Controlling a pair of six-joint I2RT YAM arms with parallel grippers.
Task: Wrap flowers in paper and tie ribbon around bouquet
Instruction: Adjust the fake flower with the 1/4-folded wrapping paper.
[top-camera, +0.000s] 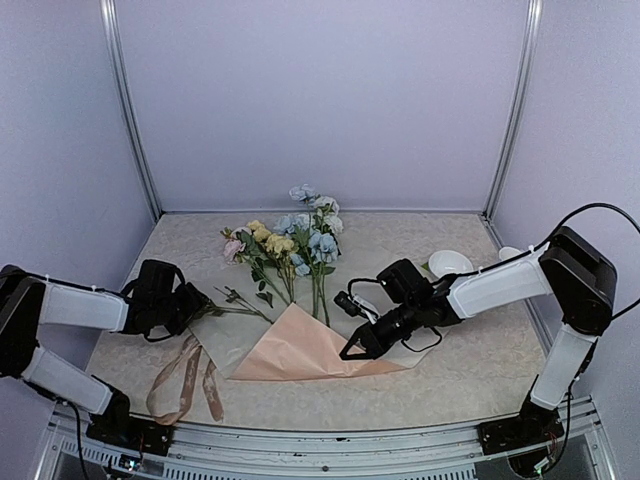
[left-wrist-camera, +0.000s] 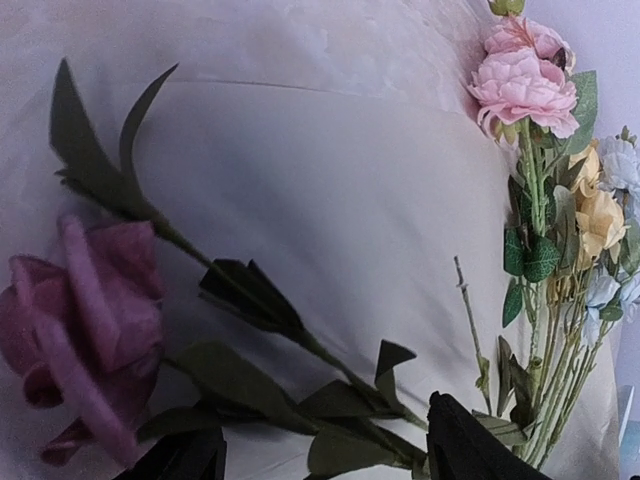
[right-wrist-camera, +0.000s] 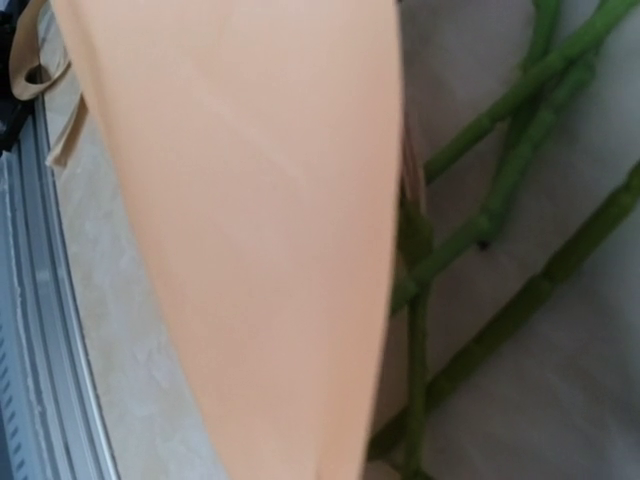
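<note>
On the table (top-camera: 470, 360), the peach paper (top-camera: 300, 350) lies folded over the stems of the flowers (top-camera: 295, 245), whose blooms fan toward the back wall. The ribbon (top-camera: 185, 385) loops near the front left edge. The right gripper (top-camera: 352, 348) is pinched tight on the paper's right edge. The left gripper (top-camera: 200, 305), fingers (left-wrist-camera: 465, 445) apart, straddles a loose pink-bloomed stem (left-wrist-camera: 260, 300).

Top view: bright, even, diffuse light; faint shadows | Left wrist view: dimmer; near mauve-pink fabric bloom (left-wrist-camera: 80, 320) blurred | Right wrist view: thin peach-pink paper sheet (right-wrist-camera: 250, 200) covers middle of frame, soft-focused throughout
</note>
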